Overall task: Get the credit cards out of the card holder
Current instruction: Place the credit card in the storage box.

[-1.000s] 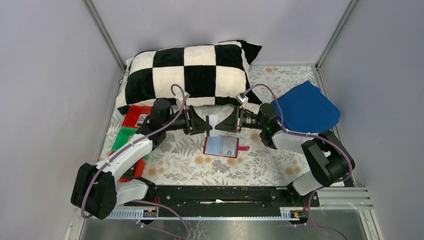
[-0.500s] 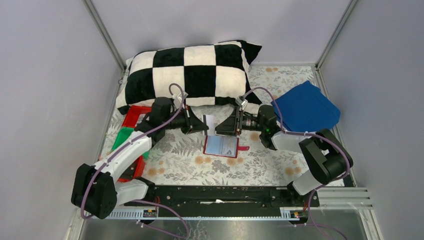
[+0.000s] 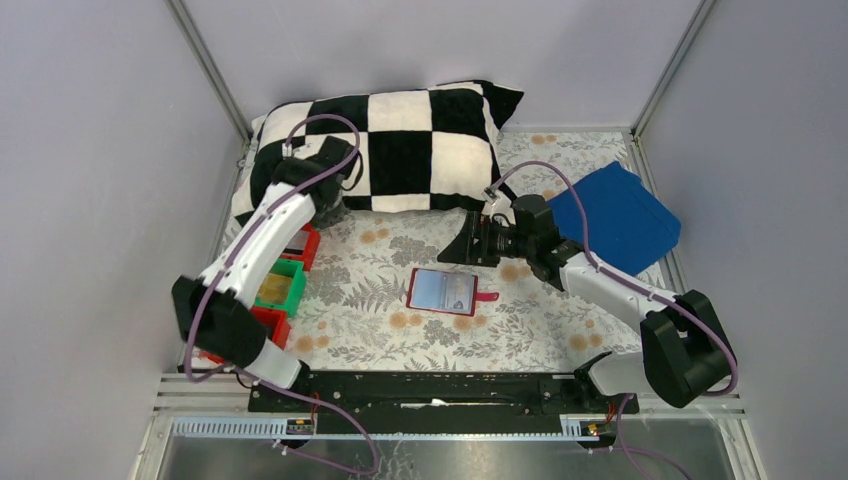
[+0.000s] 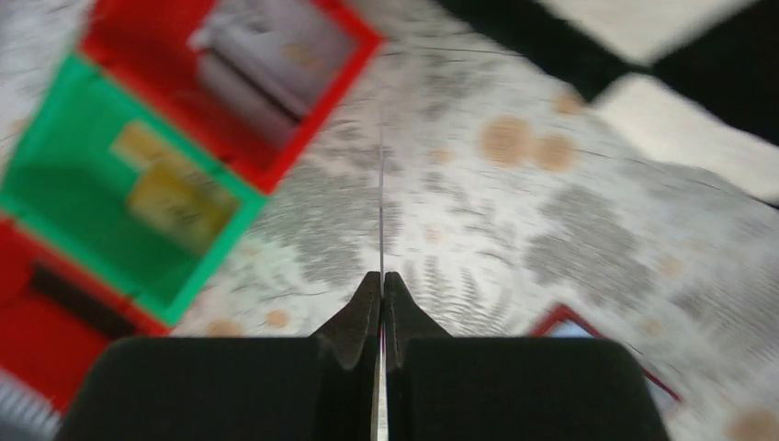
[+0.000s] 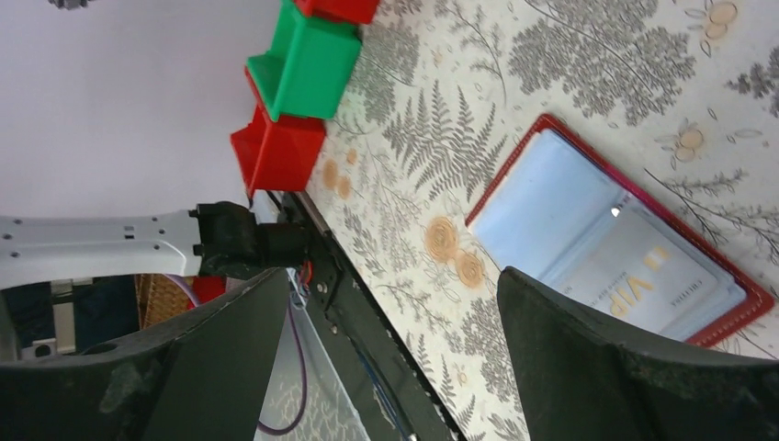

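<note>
Left gripper (image 4: 381, 283) clamps a thin, stiff plastic credit card (image 4: 381, 184) edgewise; right gripper (image 5: 393, 308) gapes at one o'clock of the flat red booklet card holder (image 3: 443, 291); its slick-looking sleeved pale card (image 5: 643, 280) likely wants an edge pinch.

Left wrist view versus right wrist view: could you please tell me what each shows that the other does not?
Only the left wrist view shows the left claw shut on a thin card seen edge-on, a yellowish card inside the green tray, and the checkered pillow. Only the right wrist view shows the open right claw and a pale card sleeved in the card holder. Both show the card holder, green tray and floral cloth.
</note>
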`<move>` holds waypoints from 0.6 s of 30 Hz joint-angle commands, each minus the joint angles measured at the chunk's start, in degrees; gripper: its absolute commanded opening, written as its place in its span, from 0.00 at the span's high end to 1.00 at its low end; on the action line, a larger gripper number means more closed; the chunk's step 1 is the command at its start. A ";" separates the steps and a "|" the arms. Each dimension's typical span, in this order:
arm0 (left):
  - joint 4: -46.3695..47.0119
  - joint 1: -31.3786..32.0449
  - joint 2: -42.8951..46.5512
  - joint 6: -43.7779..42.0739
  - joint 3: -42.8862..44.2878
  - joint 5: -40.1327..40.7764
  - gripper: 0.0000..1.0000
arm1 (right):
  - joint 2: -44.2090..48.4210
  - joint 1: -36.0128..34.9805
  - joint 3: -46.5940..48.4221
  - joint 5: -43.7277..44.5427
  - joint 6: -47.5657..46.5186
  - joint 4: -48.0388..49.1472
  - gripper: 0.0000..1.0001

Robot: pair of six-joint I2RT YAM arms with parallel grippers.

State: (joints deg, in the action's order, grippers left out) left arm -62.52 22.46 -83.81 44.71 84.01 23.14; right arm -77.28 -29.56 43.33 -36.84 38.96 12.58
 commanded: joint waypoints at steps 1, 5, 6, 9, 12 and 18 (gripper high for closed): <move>-21.19 -0.26 -8.84 12.39 8.26 17.55 1.00 | 0.20 0.23 -0.29 0.38 -3.15 -3.47 0.09; -21.08 -2.03 -11.35 21.49 9.19 17.76 1.00 | -0.01 0.21 -1.44 -0.28 -2.43 -2.23 0.09; -21.06 -2.53 -11.64 23.29 9.86 18.03 1.00 | -0.20 0.23 -1.41 -0.49 -2.46 -2.28 0.09; -21.11 -5.39 -13.04 26.62 12.51 16.55 1.00 | -0.57 0.23 -1.73 -0.90 -2.27 -1.77 0.09; -21.07 -9.54 -15.83 27.63 15.28 12.73 1.00 | -1.21 0.27 -1.85 -1.51 -2.09 -1.26 0.09; -21.15 -15.58 -20.56 33.25 17.84 9.24 1.00 | -1.67 0.21 -2.12 -2.38 -2.22 -1.11 0.09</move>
State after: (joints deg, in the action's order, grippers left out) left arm -82.61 9.96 -101.49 71.46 99.96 35.09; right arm -78.81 -29.56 41.63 -37.58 37.54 9.74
